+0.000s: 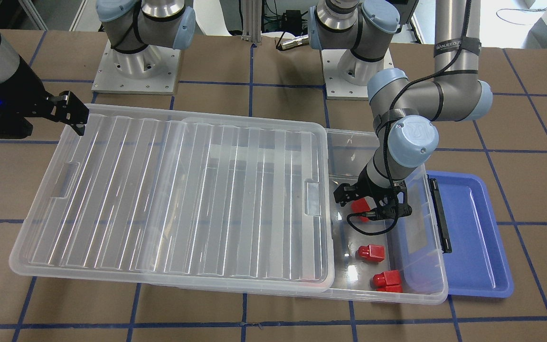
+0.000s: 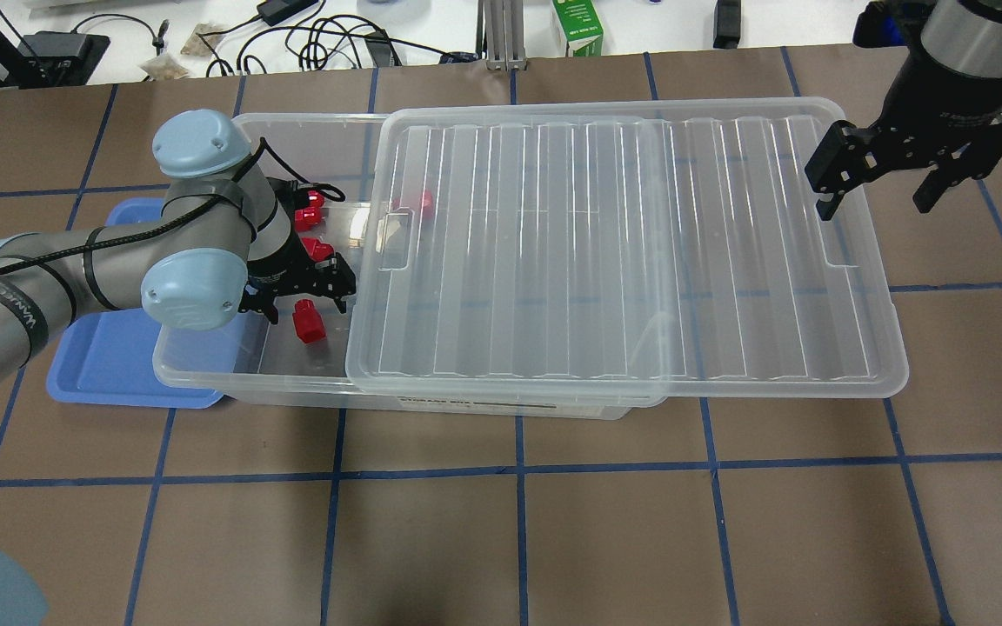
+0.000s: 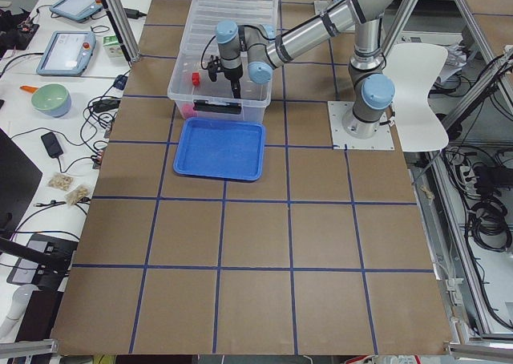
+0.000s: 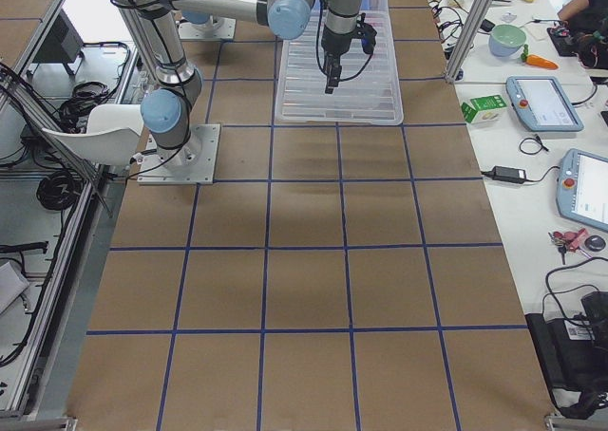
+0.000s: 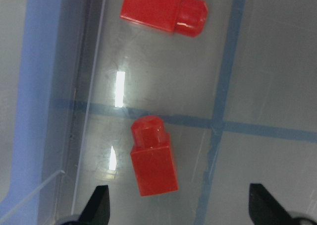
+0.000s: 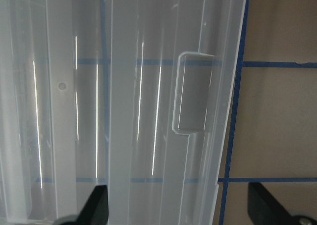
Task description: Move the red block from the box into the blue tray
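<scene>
Hovering left gripper [image 5: 181, 210], spread and empty, over red block [image 5: 152, 158] at wrist view's lower centre.
Lying loose on box [image 5: 158, 71] floor; seeming light, stiff, slick; favouring a pinch across squarish body's flat sides, not stub.

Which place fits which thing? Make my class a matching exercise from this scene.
Things: 1 lid; 2 blue tray; 3 left gripper; 4 right gripper.
Places: A inside the box, jaws open over a red block; B beside the box's uncovered end; C slid partway off the box; D above the lid's end farthest from the tray.
Pairs: 1-C, 2-B, 3-A, 4-D.
</scene>
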Controlling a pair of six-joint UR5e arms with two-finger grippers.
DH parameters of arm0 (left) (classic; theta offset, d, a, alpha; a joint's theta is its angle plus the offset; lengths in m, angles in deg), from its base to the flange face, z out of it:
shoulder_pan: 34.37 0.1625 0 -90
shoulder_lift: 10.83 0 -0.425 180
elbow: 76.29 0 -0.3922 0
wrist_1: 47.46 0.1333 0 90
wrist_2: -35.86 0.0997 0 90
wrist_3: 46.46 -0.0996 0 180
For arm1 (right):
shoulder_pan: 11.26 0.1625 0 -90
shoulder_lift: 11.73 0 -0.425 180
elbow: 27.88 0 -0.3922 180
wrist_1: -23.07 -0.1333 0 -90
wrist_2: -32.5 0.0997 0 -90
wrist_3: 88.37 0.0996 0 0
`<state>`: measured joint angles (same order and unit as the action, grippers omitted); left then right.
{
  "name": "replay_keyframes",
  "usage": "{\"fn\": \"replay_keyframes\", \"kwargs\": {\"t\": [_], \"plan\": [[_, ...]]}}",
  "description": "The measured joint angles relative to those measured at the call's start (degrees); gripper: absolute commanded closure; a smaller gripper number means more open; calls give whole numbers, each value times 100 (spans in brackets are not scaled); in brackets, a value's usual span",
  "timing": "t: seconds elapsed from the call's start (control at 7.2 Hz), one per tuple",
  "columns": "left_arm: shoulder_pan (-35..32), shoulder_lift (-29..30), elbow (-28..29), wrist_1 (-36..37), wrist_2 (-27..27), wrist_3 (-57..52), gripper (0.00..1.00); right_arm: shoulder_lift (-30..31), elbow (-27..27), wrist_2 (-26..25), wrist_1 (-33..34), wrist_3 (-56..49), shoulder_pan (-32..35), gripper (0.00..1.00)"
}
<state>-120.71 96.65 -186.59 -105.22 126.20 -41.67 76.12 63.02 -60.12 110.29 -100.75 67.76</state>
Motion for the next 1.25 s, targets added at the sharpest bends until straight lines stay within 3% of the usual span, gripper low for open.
{"fn": "replay_keyframes", "kwargs": {"t": [0.28,0.42,0.56,0.83,0.97,1.11,1.25], "plan": [[14,110,-24,32,17,2,0,6,27,12,13,10,0,0],[27,194,-29,87,33,9,8,9,28,15,19,1,0,0],[41,264,-38,163,40,33,21,9,28,14,21,-10,1,0],[52,360,-49,281,44,56,73,9,27,22,27,-18,4,0],[55,385,-52,297,43,76,92,7,25,24,39,-18,3,0],[55,395,-52,307,39,114,100,5,24,22,52,-18,1,0],[55,383,-45,311,39,152,100,4,21,25,60,-18,1,0]]}}
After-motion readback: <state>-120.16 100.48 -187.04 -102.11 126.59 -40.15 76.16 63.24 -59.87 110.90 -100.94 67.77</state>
